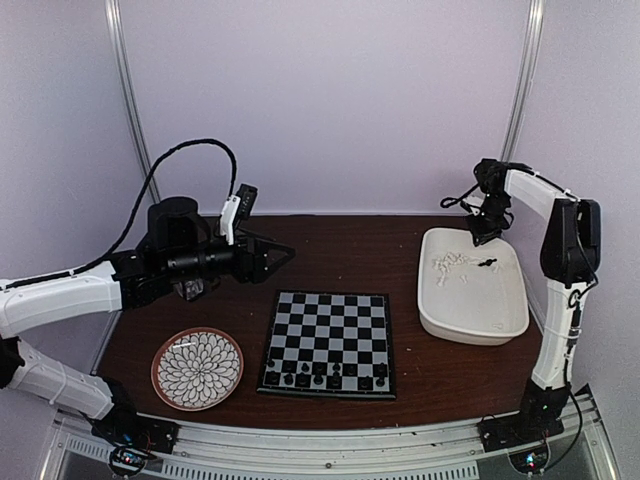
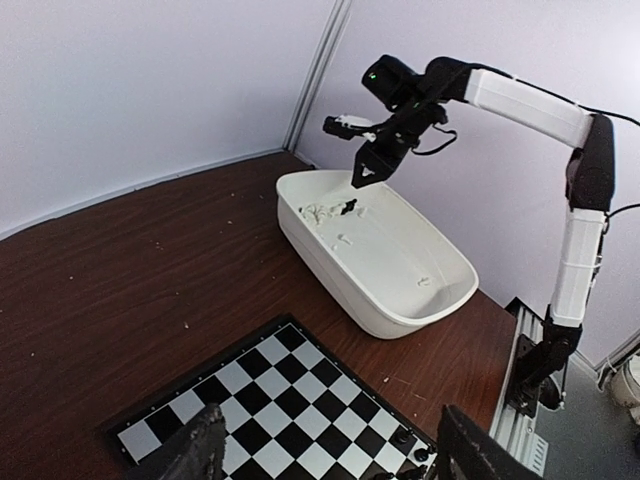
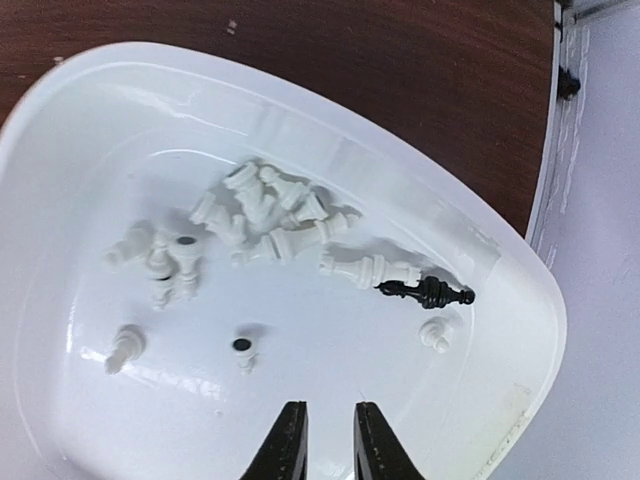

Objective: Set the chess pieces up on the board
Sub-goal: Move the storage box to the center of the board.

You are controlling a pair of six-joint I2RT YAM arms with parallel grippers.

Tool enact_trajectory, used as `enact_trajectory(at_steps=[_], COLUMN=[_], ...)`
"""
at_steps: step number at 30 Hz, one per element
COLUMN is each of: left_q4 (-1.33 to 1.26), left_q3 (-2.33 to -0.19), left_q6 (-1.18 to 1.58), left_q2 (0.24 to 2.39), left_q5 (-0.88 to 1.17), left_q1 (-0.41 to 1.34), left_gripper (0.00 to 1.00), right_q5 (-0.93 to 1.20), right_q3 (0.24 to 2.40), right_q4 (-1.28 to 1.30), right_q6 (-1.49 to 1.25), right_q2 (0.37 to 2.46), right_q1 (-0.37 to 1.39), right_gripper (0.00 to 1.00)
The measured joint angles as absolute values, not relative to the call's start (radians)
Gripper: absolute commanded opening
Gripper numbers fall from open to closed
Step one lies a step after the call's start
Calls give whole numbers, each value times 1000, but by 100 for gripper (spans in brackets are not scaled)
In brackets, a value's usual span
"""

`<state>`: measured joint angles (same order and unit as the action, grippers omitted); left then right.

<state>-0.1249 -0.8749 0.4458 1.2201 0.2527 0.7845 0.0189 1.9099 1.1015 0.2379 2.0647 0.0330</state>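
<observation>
Right gripper [image 3: 330, 425] hanging over tub [image 3: 70, 100], jaws down to narrow slit, empty. Black piece [image 3: 430, 292] at 1 o'clock, lying just beside white piece [image 3: 365, 268]. I reckon slit's too tight, I'd shove it away. Left gripper [image 1: 283, 256] wide, empty, off 11 o'clock corner of board [image 1: 330, 320].

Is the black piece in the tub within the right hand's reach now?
Probably yes: the right hand hangs above the open tub, and the black piece lies uncovered, with a white piece close beside it.
</observation>
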Motion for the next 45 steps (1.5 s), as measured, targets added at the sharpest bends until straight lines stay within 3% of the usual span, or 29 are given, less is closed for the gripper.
enact_trajectory(at_steps=[13, 45], left_q4=[-126, -128], left_q3=[-865, -863], left_q6=[459, 504], left_q2=[1207, 1236], left_q5=[318, 383], left_q1=[785, 785], left_gripper=[73, 71], right_q5=[-113, -451], right_q3=[2082, 2156], right_q4=[1098, 1114], right_q6=[199, 363], right_q2=[2336, 2426], right_q1=[10, 6], right_gripper=[23, 27])
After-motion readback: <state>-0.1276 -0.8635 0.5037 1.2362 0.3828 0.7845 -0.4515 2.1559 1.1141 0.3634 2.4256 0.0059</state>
